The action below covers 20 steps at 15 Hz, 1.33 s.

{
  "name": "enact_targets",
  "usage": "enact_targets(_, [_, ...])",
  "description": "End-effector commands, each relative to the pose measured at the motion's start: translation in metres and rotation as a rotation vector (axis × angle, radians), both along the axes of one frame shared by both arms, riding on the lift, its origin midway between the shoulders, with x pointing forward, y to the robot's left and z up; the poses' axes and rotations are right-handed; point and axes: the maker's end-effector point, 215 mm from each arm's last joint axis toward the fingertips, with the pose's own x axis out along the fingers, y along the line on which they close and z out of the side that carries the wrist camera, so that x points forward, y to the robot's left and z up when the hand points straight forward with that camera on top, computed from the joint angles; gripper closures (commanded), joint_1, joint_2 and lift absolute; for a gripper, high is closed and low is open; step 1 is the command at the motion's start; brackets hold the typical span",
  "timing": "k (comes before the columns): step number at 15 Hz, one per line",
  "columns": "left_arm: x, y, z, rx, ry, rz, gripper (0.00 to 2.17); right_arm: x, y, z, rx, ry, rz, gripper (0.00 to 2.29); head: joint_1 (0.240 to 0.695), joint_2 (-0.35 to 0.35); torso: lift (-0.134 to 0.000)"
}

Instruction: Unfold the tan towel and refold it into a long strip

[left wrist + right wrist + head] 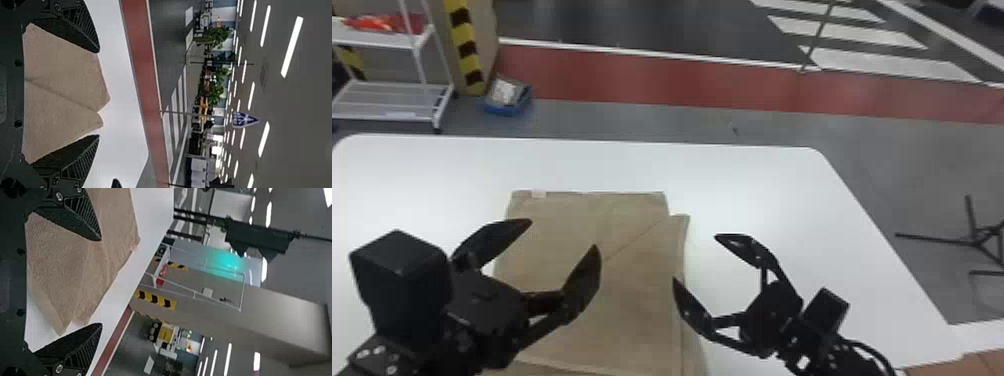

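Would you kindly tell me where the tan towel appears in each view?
Head view: towel, lower middle, on the table.
Left wrist view: between fingers of the left gripper.
Right wrist view: partly behind a finger of the right gripper.
Shared landmark: red floor band.

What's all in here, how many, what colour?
towel: 1, tan, on table
table: 1, white, under towel
rack: 1, white, beyond table, left
box: 1, blue, floor by rack
column: 1, beige, yellow-black stripes, beside rack
floor band: 1, red, beyond table
stand: 1, black, floor, right
plants: several, green, background
sign: 1, blue, background
ceiling lights: many, white, overhead
left gripper: 1, black, above towel
right gripper: 1, black, towel's right edge
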Motion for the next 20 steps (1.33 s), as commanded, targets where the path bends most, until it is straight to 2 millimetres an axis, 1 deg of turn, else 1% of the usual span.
enact_targets(1, [0.019, 0.050, 0.003, -0.036, 0.007, 0.107, 0.11, -0.010, 0.004, -0.001, -0.120, 0.030, 0.100, 0.12, 0.695, -0.136, -0.123])
enact_targets(2, [0.025, 0.071, 0.003, -0.054, 0.009, 0.155, 0.12, -0.018, 0.005, -0.006, -0.183, 0.052, 0.151, 0.12, 0.695, -0.076, -0.123])
enact_targets(3, [0.029, 0.090, 0.001, -0.066, 0.015, 0.194, 0.12, -0.026, 0.003, -0.011, -0.242, 0.084, 0.200, 0.12, 0.695, -0.049, -0.123])
enact_targets(5, [0.030, 0.115, -0.011, -0.076, 0.060, 0.250, 0.12, -0.037, -0.010, -0.013, -0.327, 0.114, 0.270, 0.12, 0.695, 0.001, -0.123])
enact_targets(7, [0.030, 0.126, -0.016, -0.082, 0.073, 0.272, 0.12, -0.047, -0.019, -0.023, -0.406, 0.163, 0.325, 0.12, 0.695, 0.040, -0.123])
enact_targets(11, [0.029, 0.125, -0.019, -0.084, 0.084, 0.273, 0.12, -0.072, -0.019, -0.035, -0.493, 0.250, 0.451, 0.12, 0.695, 0.046, -0.123])
enact_targets(13, [0.028, 0.125, -0.023, -0.084, 0.096, 0.273, 0.12, -0.081, -0.017, -0.042, -0.526, 0.279, 0.490, 0.12, 0.695, 0.045, -0.123])
enact_targets(16, [0.028, 0.124, -0.024, -0.087, 0.100, 0.273, 0.12, -0.073, -0.016, -0.051, -0.547, 0.314, 0.471, 0.12, 0.695, 0.045, -0.123])
enact_targets(18, [0.028, 0.123, -0.027, -0.088, 0.105, 0.272, 0.12, -0.072, -0.013, -0.061, -0.570, 0.342, 0.467, 0.13, 0.695, 0.045, -0.123])
enact_targets(20, [0.028, 0.122, -0.028, -0.087, 0.106, 0.270, 0.12, -0.073, -0.009, -0.067, -0.583, 0.356, 0.478, 0.13, 0.695, 0.047, -0.123])
